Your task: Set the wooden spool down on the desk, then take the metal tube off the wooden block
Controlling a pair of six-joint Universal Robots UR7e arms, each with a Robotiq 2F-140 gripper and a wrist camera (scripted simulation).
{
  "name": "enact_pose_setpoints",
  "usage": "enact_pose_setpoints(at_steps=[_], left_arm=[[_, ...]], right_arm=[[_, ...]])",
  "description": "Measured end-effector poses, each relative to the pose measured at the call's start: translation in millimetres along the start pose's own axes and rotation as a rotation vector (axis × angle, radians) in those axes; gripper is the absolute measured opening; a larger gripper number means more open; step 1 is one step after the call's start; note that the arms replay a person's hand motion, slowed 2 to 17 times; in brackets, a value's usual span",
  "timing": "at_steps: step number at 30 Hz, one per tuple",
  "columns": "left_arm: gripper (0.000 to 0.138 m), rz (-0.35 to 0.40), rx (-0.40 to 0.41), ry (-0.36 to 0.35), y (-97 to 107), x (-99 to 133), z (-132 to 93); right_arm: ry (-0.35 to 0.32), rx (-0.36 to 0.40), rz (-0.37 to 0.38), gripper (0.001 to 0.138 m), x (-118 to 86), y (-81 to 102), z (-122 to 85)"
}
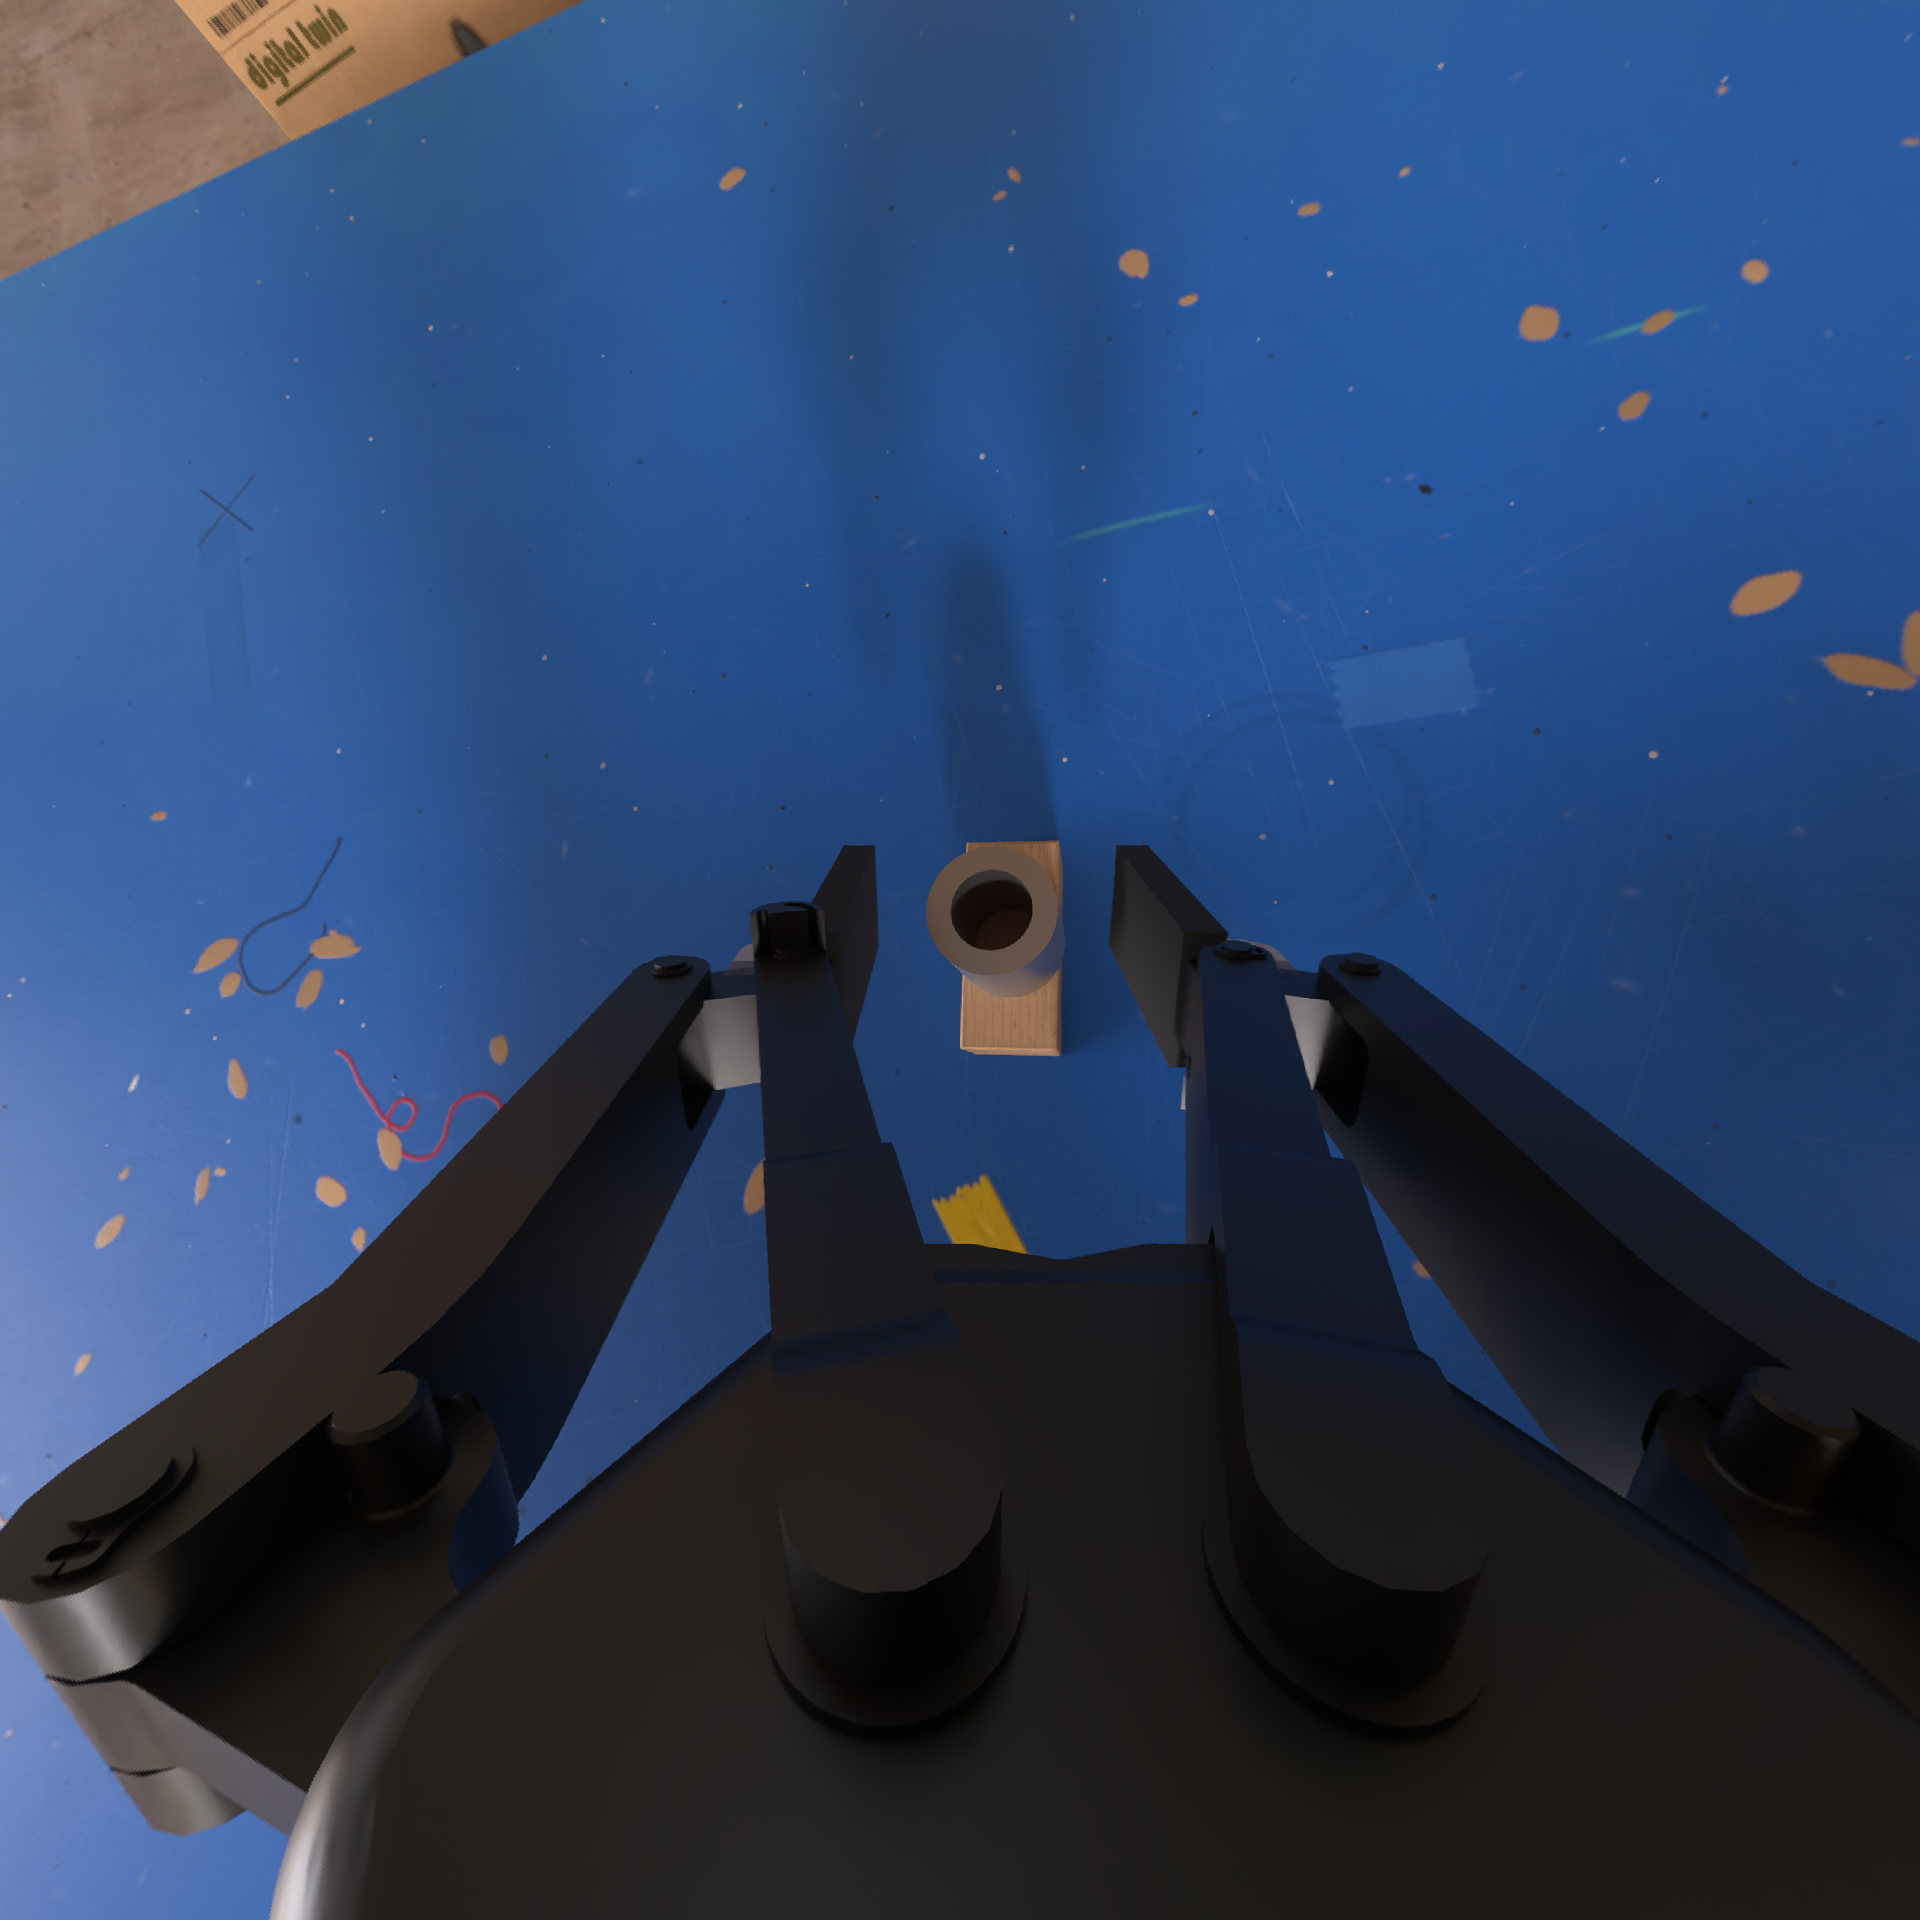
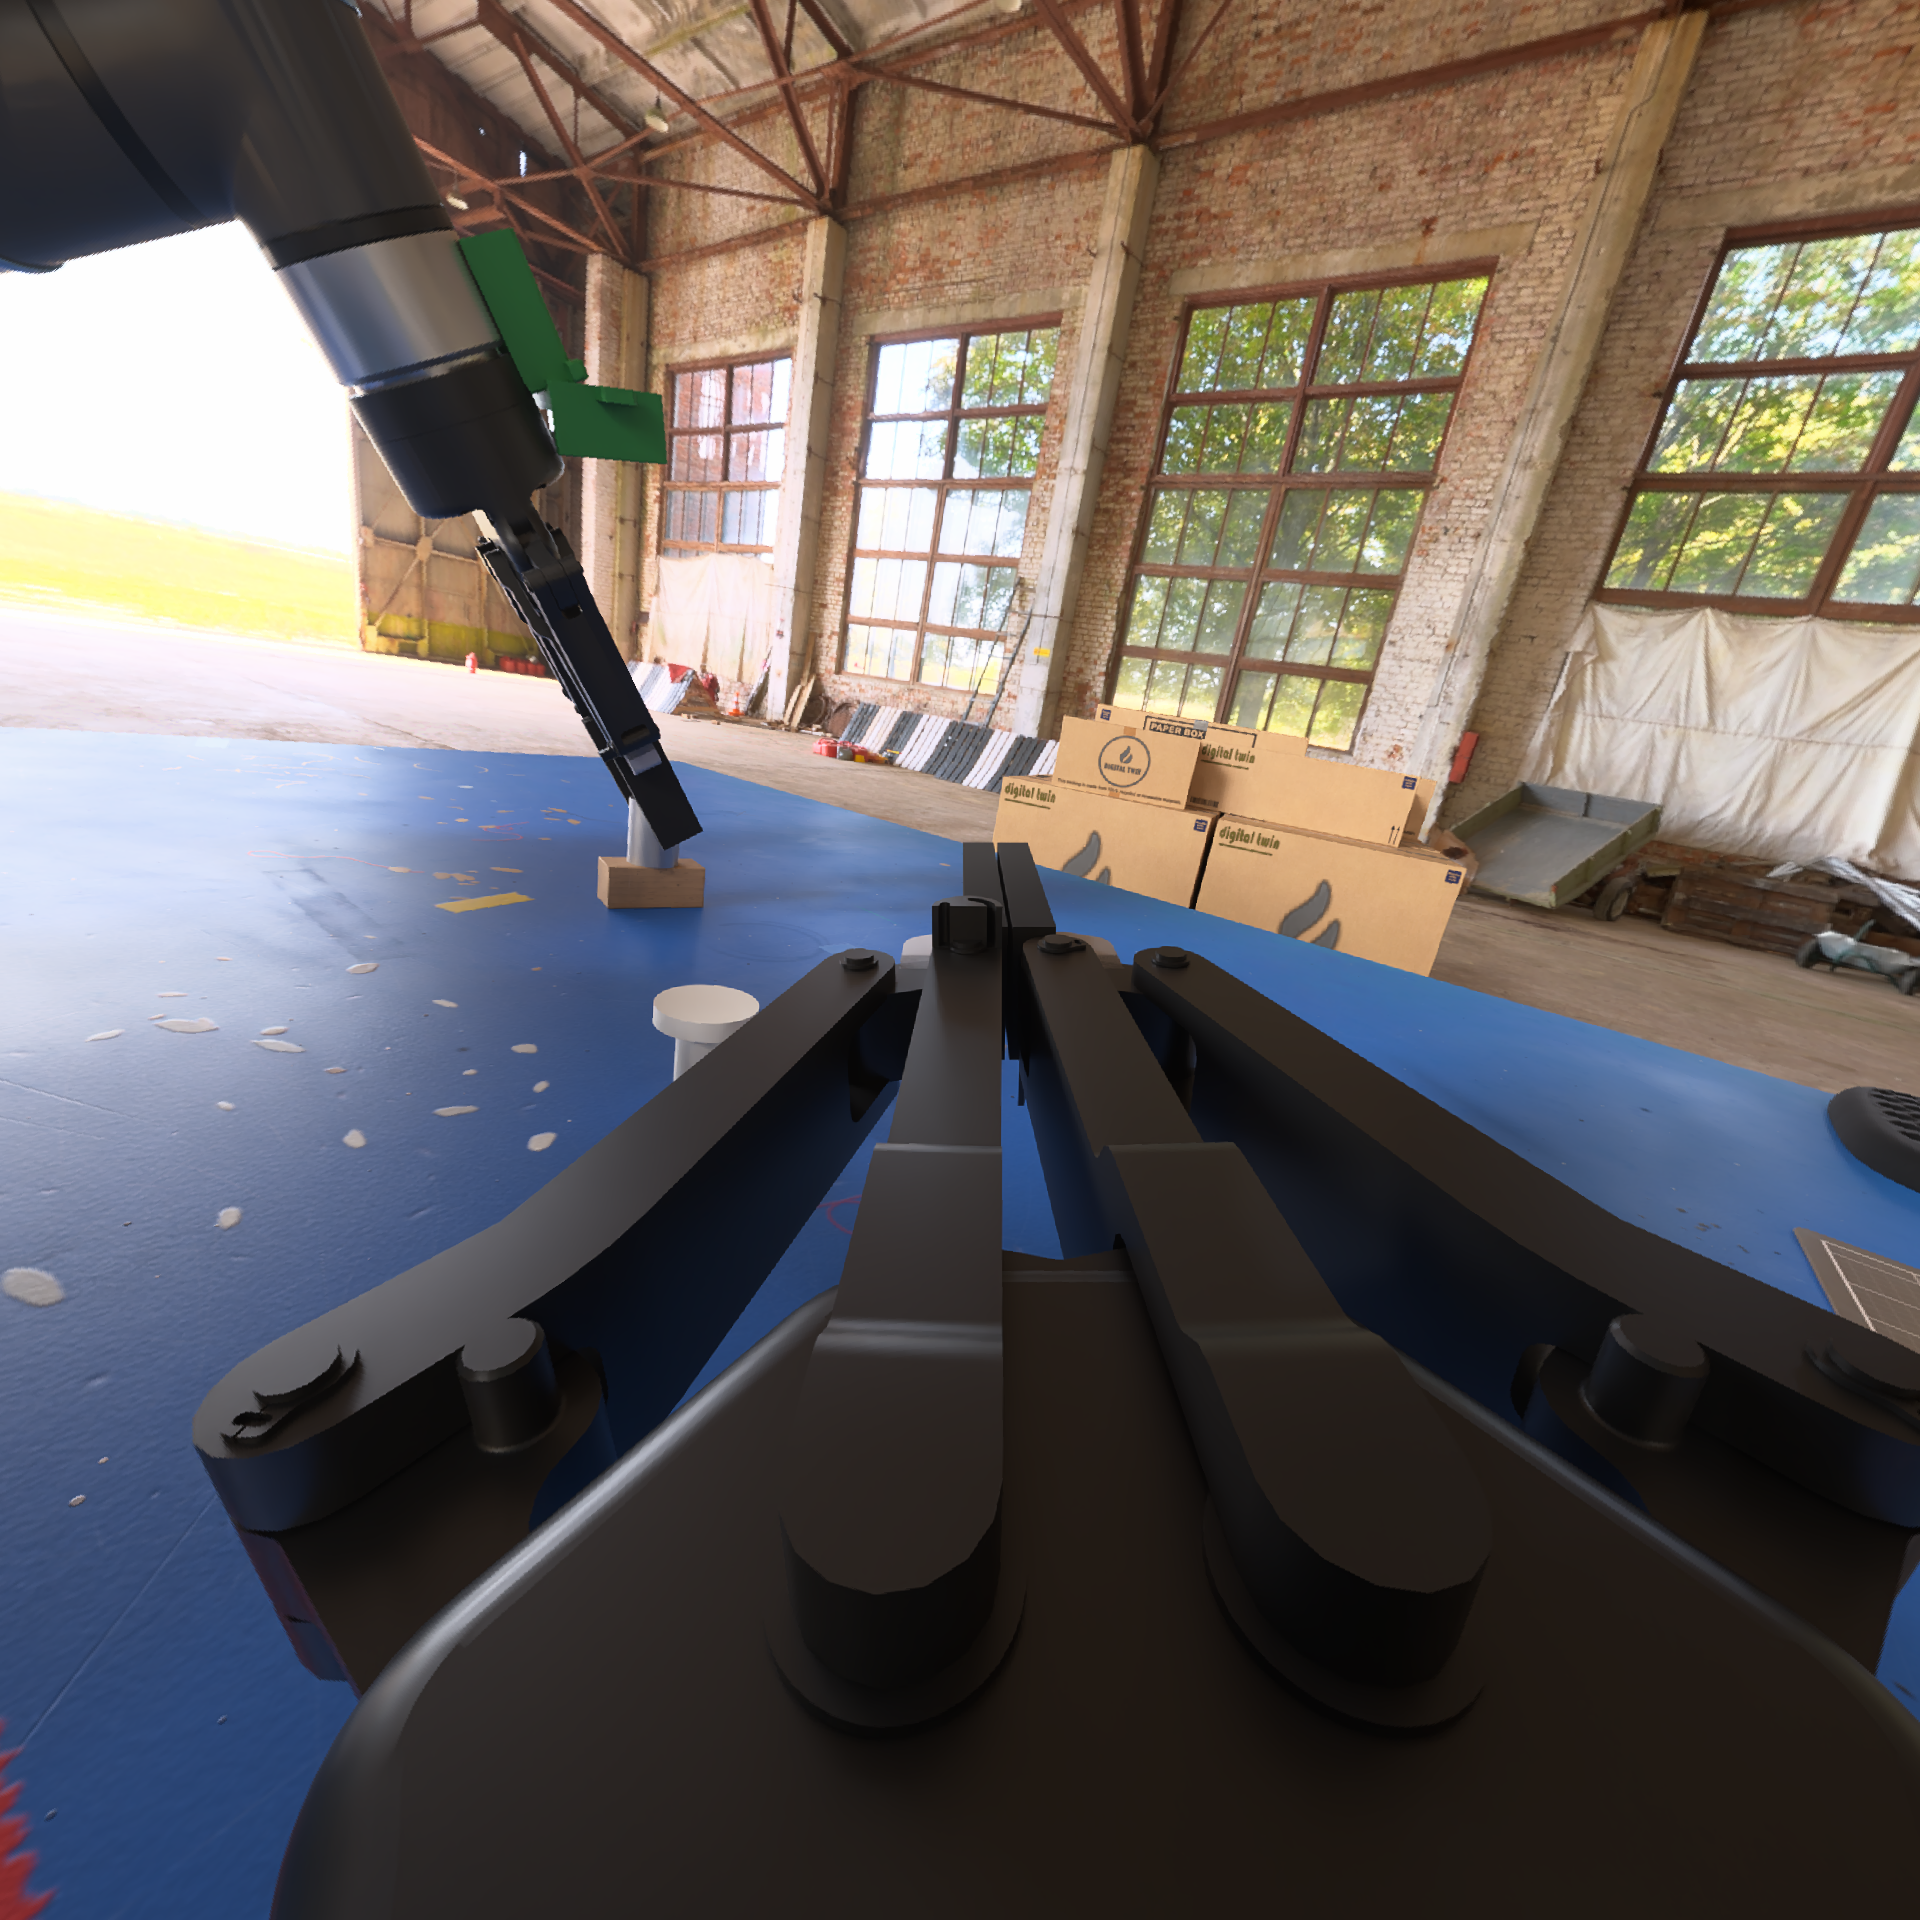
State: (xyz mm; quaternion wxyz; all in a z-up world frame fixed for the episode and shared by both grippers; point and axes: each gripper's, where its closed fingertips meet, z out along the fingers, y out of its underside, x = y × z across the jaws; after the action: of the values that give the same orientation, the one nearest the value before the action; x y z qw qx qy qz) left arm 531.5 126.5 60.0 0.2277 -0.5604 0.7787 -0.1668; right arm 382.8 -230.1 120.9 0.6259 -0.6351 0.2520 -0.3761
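a: left pincer [image 1: 995,914] — hanging over the blue desk [image 1: 623,623], wide apart, gripping nothing.
b: and between the fingertips [image 1: 857,904]?
a: metal tube [image 1: 994,920], seen end-on down its hollow bore, standing upright on the wooden block [image 1: 1013,1013]. one finger on either side, apart from the tube wall.
b: from the right wrist view?
a: same tube [image 2: 646,836], grey, rising from the block [image 2: 651,883] far across the desk [image 2: 260,1195]. left pincer [image 2: 665,810] tilted down from its arm, tips level with the tube and overlapping it from this angle; touching or not, cannot tell there.
b: right pincer [image 2: 1003,883]?
a: closed, pads pressed together, nothing held. pointing low over the desk toward stacked cardboard boxes [image 2: 1226,831] on the floor beyond the desk edge.
b: the spool?
a: wooden spool [image 2: 704,1018], pale, upright on the desk, just left of the right pincer's linkage, lower part hidden behind it. well apart from the block.
b: anything else on the desk?
a: yellow tape strip [image 2: 483,902] near the block, pale paint flecks [image 2: 187,1025] scattered around, a dark grille-like object [image 2: 1881,1132] at the right edge.
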Motion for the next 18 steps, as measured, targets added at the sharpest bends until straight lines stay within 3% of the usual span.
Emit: enact_pose_setpoints(at_steps=[5,11,18], left_arm=[[0.036,0.044,-0.029,-0.024,1.8,-1.3,0.8],[0.036,0.099,-0.009,-0.049,-4.0,2.3,-6.0],[0.036,0.140,0.105,-0.067,-21.6,13.3,-28.4]], right_arm=[[-0.003,-0.002,0.000,0.001,-0.5,0.4,0.3],[-0.003,-0.001,-0.003,0.001,-0.8,0.3,0.3],[0.001,0.002,-0.008,0.001,-0.4,-0.3,-0.2]])
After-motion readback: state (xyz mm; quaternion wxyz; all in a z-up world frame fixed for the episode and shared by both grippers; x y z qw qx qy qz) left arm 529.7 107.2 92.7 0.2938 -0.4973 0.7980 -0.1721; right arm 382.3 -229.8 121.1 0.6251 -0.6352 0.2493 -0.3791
